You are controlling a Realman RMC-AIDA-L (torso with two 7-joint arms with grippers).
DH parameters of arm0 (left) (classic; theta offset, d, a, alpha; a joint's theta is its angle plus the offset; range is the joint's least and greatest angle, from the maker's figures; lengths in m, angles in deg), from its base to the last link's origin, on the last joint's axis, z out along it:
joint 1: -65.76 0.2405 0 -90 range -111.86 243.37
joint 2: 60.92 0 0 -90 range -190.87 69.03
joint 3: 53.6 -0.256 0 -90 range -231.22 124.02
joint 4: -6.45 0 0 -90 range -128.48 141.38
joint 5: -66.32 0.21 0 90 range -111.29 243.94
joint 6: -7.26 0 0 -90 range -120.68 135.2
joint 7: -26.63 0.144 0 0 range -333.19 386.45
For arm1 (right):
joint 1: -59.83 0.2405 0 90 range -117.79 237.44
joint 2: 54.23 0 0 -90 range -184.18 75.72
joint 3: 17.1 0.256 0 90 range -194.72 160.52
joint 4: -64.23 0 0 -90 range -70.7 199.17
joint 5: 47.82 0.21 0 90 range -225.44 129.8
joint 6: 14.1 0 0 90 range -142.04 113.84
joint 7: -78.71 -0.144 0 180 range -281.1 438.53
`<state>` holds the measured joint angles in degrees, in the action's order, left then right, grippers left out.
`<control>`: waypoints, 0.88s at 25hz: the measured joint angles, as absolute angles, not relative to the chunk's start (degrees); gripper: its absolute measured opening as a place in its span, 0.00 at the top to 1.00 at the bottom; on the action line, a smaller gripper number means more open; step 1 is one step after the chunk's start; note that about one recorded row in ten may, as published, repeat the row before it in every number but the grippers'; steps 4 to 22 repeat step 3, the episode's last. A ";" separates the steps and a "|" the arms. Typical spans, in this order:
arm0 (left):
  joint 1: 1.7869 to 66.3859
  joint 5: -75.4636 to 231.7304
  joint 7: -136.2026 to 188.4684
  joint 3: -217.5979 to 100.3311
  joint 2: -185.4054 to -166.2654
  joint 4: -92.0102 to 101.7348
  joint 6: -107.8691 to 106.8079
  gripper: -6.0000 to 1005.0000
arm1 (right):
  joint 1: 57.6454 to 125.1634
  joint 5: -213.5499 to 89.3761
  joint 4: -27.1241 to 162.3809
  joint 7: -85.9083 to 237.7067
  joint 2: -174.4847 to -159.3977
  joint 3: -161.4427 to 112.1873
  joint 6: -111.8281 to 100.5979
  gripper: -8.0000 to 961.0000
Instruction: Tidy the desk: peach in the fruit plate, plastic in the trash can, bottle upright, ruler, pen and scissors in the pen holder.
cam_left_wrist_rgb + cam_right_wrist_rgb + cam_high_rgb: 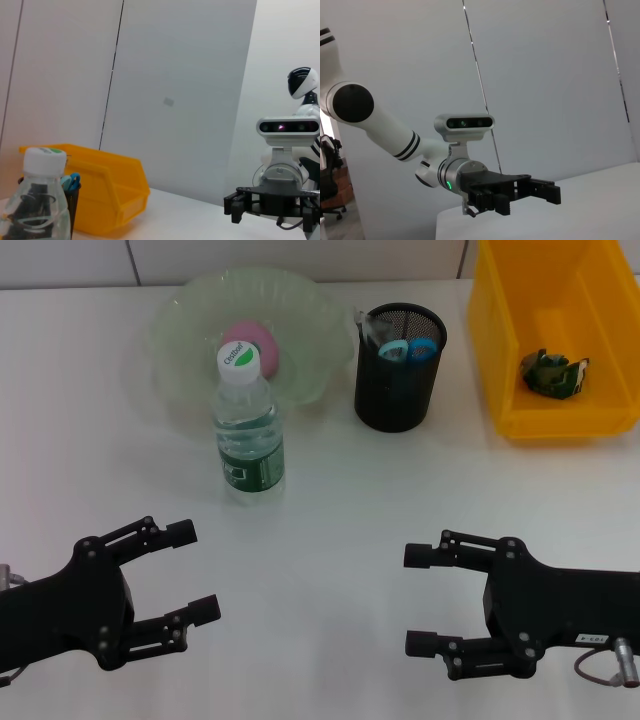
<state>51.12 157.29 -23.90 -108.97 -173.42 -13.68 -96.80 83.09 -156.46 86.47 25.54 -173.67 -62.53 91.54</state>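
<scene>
**deskbot_fan:** White desk against a plain white wall, and honestly it looks pretty much tidied to me. Peach sits in the green fruit plate, bottle stands upright just in front of the plate, cap up. The crumpled plastic is lying in the yellow bin, which I'm guessing is the trash can.

**ruler_guy:** What about the pen holder stuff?

**deskbot_fan:** Black mesh pen holder is between plate and bin. Blue scissor handles poke out the top, plus something clear that's probably the ruler. Can't make out a pen.

**ruler_guy:** And the arms?

**deskbot_fan:** Both pulled back to the near edge, well apart from everything. Left gripper has its 2 fingers spread wide with nothing between them, right gripper same deal, spread and empty. Reads like a parked pose to me, since nothing's left lying loose.
</scene>
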 joint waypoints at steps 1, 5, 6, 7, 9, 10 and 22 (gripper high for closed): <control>51.06 157.29 -23.90 -108.97 -173.42 -13.67 -96.80 0.17 | 83.11 -156.45 86.47 25.54 -173.67 -62.51 91.54 0.15; 51.02 157.29 -23.90 -108.97 -173.42 -13.67 -96.80 0.17 | 83.13 -156.45 86.47 25.54 -173.67 -62.51 91.54 0.15; 51.02 157.29 -23.90 -108.97 -173.42 -13.67 -96.80 0.17 | 83.13 -156.45 86.47 25.54 -173.67 -62.51 91.54 0.15; 51.02 157.29 -23.90 -108.97 -173.42 -13.67 -96.80 0.17 | 83.13 -156.45 86.47 25.54 -173.67 -62.51 91.54 0.15; 51.02 157.29 -23.90 -108.97 -173.42 -13.67 -96.80 0.17 | 83.13 -156.45 86.47 25.54 -173.67 -62.51 91.54 0.15; 51.02 157.29 -23.90 -108.97 -173.42 -13.67 -96.80 0.17 | 83.13 -156.45 86.47 25.54 -173.67 -62.51 91.54 0.15; 51.02 157.29 -23.90 -108.97 -173.42 -13.67 -96.80 0.17 | 83.13 -156.45 86.47 25.54 -173.67 -62.51 91.54 0.15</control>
